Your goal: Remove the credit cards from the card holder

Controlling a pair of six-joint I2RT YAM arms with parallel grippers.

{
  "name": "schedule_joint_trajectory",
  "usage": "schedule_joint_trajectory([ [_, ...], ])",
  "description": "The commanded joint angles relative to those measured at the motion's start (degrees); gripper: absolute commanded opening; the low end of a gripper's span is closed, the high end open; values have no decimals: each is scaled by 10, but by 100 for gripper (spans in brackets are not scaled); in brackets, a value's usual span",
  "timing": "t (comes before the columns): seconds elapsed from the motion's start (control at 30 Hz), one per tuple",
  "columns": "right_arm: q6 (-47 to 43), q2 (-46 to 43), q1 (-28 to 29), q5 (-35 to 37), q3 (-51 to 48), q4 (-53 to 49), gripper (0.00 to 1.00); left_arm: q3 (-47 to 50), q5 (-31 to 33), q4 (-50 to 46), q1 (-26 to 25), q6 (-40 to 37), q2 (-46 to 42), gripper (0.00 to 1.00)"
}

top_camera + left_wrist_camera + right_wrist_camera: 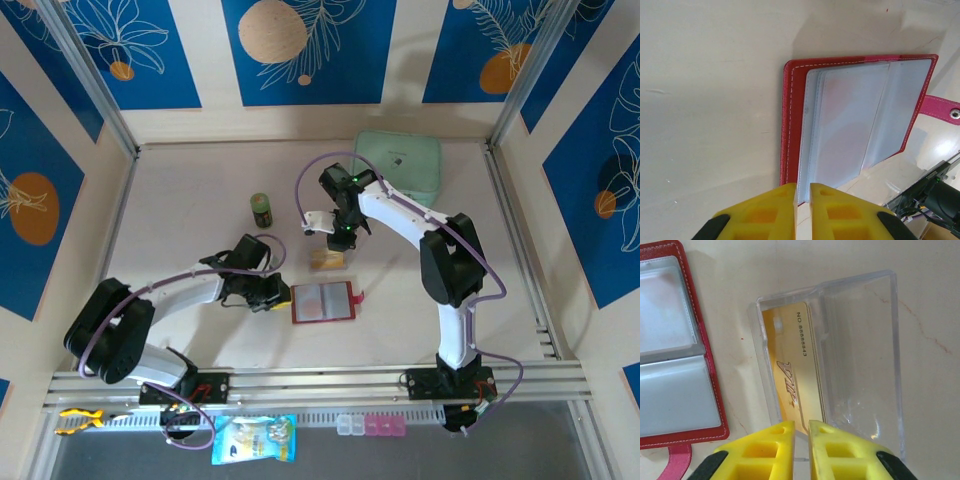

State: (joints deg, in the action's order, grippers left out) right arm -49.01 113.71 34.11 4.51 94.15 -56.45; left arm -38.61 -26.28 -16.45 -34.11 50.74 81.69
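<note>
Open red card holder [792, 125] is seen lying with its near edge below the nearly closed, empty jaws of the l. gripper [801, 200]; gold VIP card [790, 375] lies in a clear plastic case [865, 355] just ahead of the r. gripper [801, 437], grip not discernible, so the card should be let go fully before any withdrawal.

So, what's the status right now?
Left end effector nearly closed above card holder edge, empty. Right end effector nearly closed at gold VIP card in clear case, grip unclear. Nothing blocking.

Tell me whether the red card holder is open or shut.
Open: the card holder lies spread flat, clear sleeves facing up, snap tab unfastened beside it.
</note>
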Motion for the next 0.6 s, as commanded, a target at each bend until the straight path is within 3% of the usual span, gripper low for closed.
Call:
schedule_joint_trajectory([
  [0.0,15,-21,0,-13,-3,-4,16,4,-3,6,7,4,-4,14],
  [0.23,108,-65,6,-42,-31,29,15,-1,-16,24,6,5,15,14],
  [0.57,393,-112,54,-107,-107,126,12,-18,-35,36,5,-5,47,12],
])
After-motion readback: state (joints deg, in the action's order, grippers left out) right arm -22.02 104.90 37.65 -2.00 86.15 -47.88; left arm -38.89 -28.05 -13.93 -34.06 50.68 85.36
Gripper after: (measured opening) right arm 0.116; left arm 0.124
